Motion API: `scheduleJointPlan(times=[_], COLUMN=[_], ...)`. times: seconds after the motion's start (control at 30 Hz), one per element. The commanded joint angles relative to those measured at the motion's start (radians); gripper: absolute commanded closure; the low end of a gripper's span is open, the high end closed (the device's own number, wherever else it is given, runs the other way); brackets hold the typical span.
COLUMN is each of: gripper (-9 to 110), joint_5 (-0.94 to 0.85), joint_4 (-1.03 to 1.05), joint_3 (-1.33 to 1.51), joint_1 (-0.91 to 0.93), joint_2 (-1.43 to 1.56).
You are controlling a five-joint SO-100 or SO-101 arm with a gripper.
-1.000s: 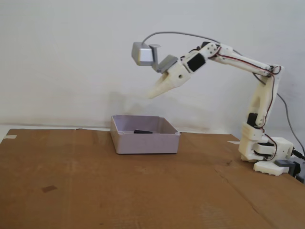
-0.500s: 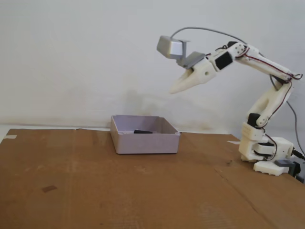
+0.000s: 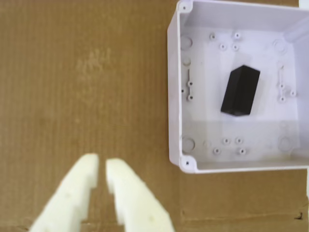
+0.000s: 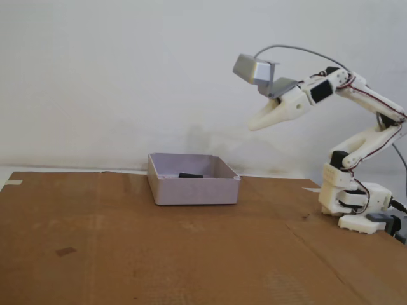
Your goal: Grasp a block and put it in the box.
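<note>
A small black block (image 3: 240, 91) is seen lying inside the box (image 3: 175, 92), a shallow pale lavender-grey tray with low walls. In the wrist view the block is set slightly askew near the middle of the tray floor, apart from all four walls. In the fixed view only its dark top (image 4: 190, 175) is glimpsed over the rim of the box (image 4: 194, 189), which is placed on a brown cardboard surface (image 4: 127, 254). The white pincer (image 4: 254, 126) is held high in the air, above and to the right of the box in that view, touching nothing. Its two fingers are nearly together, parted by a thin gap, and nothing is gripped between them (image 3: 102, 166). The arm's base (image 4: 356, 203) is fixed at the right edge of the surface.
</note>
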Motion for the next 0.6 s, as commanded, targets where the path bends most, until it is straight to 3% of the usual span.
scheduleJointPlan(times=[0.0,0.57], gripper=[101,101], joint_5=[-0.003,-0.005], joint_4=[-0.018,-0.015], joint_3=[0.046,0.479], joint_1=[-0.002,-0.003], joint_2=[0.156,0.680])
